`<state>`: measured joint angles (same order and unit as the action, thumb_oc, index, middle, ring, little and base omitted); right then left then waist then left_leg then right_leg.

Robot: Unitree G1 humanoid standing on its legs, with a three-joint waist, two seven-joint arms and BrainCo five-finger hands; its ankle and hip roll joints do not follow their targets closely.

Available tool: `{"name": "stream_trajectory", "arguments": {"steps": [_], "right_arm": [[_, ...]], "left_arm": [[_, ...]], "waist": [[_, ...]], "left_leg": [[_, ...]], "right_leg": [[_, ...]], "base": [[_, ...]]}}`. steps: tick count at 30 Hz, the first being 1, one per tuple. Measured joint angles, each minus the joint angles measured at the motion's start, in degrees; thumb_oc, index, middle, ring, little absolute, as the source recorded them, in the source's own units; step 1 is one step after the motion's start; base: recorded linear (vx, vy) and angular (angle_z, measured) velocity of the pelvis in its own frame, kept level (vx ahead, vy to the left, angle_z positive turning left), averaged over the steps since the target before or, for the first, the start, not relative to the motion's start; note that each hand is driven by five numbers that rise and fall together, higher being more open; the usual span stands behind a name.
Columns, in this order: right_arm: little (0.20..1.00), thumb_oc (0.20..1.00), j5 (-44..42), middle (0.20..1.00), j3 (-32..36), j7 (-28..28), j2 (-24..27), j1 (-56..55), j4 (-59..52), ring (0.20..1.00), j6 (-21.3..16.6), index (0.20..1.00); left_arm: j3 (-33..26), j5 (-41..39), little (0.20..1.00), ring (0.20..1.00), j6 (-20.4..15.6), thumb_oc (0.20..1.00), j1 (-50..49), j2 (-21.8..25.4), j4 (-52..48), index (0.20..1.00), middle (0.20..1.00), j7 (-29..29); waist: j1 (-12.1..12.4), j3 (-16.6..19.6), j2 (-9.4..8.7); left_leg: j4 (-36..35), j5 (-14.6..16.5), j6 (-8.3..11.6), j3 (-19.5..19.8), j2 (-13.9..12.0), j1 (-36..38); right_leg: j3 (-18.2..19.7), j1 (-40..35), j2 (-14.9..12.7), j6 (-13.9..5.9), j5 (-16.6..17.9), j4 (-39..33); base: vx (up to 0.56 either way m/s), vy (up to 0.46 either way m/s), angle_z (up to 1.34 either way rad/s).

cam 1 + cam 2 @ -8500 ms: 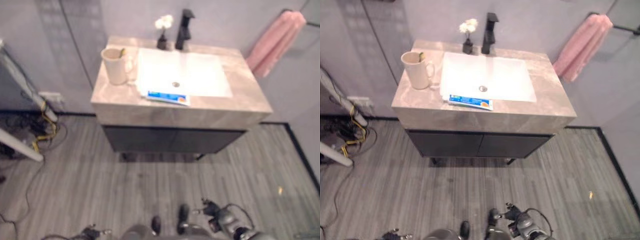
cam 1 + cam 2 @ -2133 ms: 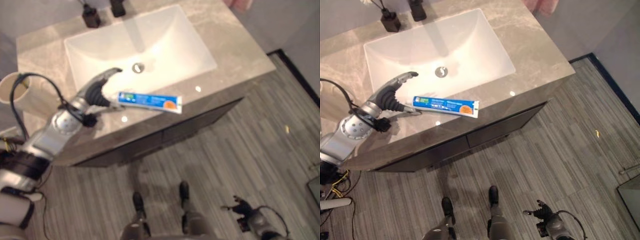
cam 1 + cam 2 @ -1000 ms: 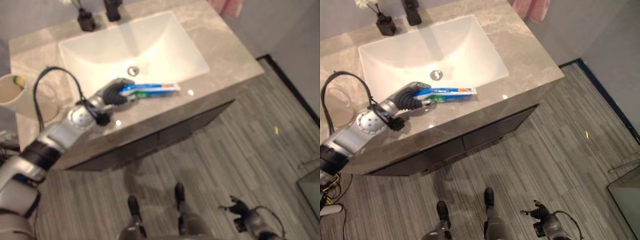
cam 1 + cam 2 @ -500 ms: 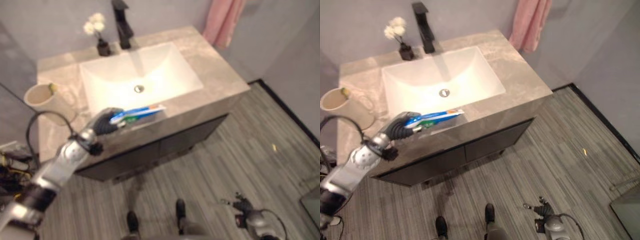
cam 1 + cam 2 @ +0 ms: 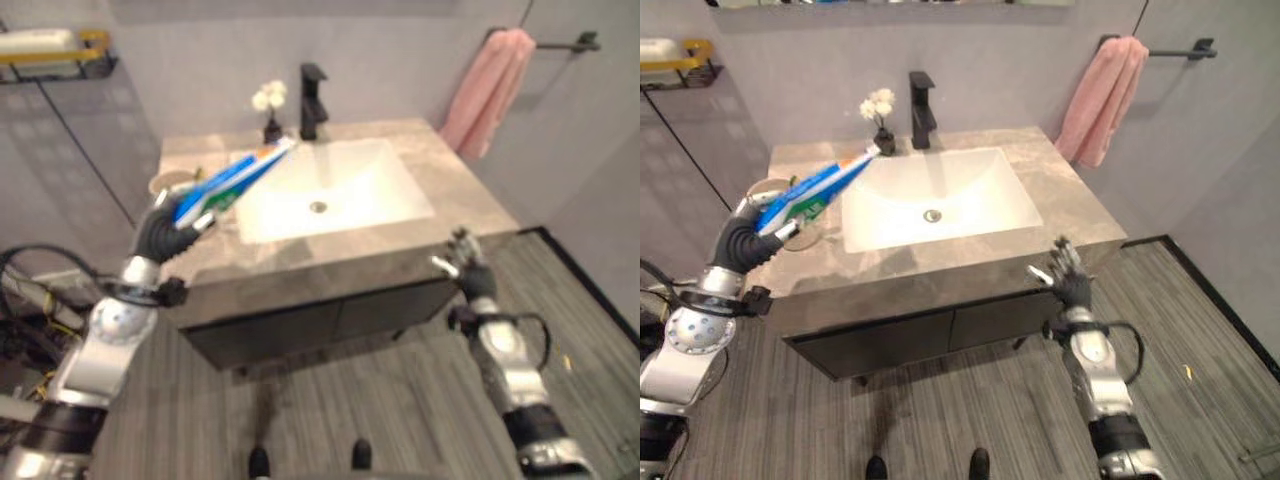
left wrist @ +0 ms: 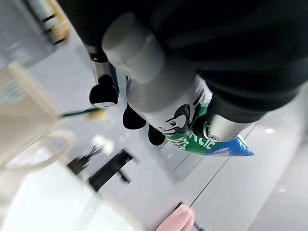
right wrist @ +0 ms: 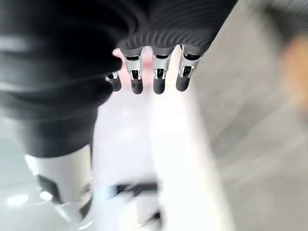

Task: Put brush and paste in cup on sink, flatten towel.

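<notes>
Right eye view shows the left hand (image 5: 743, 240) at centre-left of the frame, fingers curled round the lower end of the toothpaste tube (image 5: 816, 186), which slants up and to the right above the cup (image 5: 775, 192) on the grey counter (image 5: 1060, 205). Judgement: the step in hand is handing the paste over to the right hand; to do it well the tube wants bringing to the open right fingers with its upper end free, let go only once that end is in their grip, or it may fall. Left wrist view confirms the clench: dark fingertips (image 6: 134, 117) press the tube's printed face, the crimped blue end jutting past them. Right hand (image 5: 1068, 272) is raised at centre-right, fingers straight and empty. Pink towel (image 5: 1102, 92) hangs bunched at upper right.
</notes>
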<state>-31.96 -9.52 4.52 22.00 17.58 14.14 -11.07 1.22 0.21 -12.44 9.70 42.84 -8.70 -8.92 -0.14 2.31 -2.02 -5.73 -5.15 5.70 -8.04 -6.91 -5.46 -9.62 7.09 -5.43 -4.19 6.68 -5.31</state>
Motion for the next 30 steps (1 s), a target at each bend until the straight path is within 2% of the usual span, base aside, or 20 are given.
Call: {"name": "stream_trajectory", "arguments": {"steps": [5, 7, 12, 20, 30], "right_arm": [[1.0, 1.0, -14.64, 1.0, -7.39, -2.7, -9.28, 7.87, 0.0, 1.0, -0.05, 1.0], [1.0, 1.0, -18.41, 1.0, -11.2, -3.48, -10.87, 10.83, -0.04, 1.0, 0.26, 1.0], [1.0, 1.0, -22.5, 1.0, -14.41, -4.84, -13.05, 16.32, -2.24, 1.0, 0.1, 1.0], [1.0, 1.0, -29.2, 1.0, -16.95, -6.41, -15.1, 21.66, -2.37, 1.0, -0.13, 1.0], [1.0, 1.0, -31.23, 1.0, -17.91, -6.89, -16.64, 27.55, -2.37, 1.0, -0.74, 1.0]], "left_arm": [[1.51, -3.49, 0.2, 0.2, -0.55, 0.2, 3.94, -2.08, -0.33, 0.2, 0.2, 0.01], [3.24, -4.65, 0.2, 0.2, -0.59, 0.2, 5.95, -2.24, -0.43, 0.2, 0.2, 0.03], [5.49, -7.25, 0.2, 0.2, -0.86, 0.2, 6.62, -3.26, -1.9, 0.2, 0.2, 0.06], [6.7, -12.47, 0.2, 0.2, -1.1, 0.2, 7.07, -4.93, -2.11, 0.2, 0.2, 0.41], [7.8, -17.9, 0.2, 0.2, -1.3, 0.2, 7.07, -4.93, -2.1, 0.2, 0.2, 3.74]], "waist": [[1.6, 0.03, 0.57], [2.73, 0.04, 0.75], [4.22, 0.39, 1.42], [4.83, 0.51, 1.5], [5.79, 0.61, 1.35]], "left_leg": [[0.0, 0.17, -0.1, 0.95, -0.03, 1.97], [0.0, 0.16, -0.09, 1.01, 0.02, 2.17], [-0.01, 0.47, -0.54, 1.33, 0.48, 2.39], [0.01, 0.41, -0.48, 2.56, 0.59, 1.53], [0.02, 0.28, -0.27, 2.79, 0.68, 1.46]], "right_leg": [[-0.96, -2.68, -0.05, 0.07, -0.77, -0.02], [-1.22, -2.91, -0.11, 0.09, -0.79, -0.01], [-1.55, -3.35, -0.67, -0.04, -1.12, -0.01], [-2.6, -3.17, -0.75, -0.06, -1.26, 0.0], [-2.82, -3.25, -0.77, -0.23, -1.4, 0.01]], "base": [[-0.01, 0.021, 0.11], [0.0, 0.008, 0.02], [0.0, 0.01, 0.03], [0.01, 0.009, 0.07], [0.0, 0.0, 0.0]]}}
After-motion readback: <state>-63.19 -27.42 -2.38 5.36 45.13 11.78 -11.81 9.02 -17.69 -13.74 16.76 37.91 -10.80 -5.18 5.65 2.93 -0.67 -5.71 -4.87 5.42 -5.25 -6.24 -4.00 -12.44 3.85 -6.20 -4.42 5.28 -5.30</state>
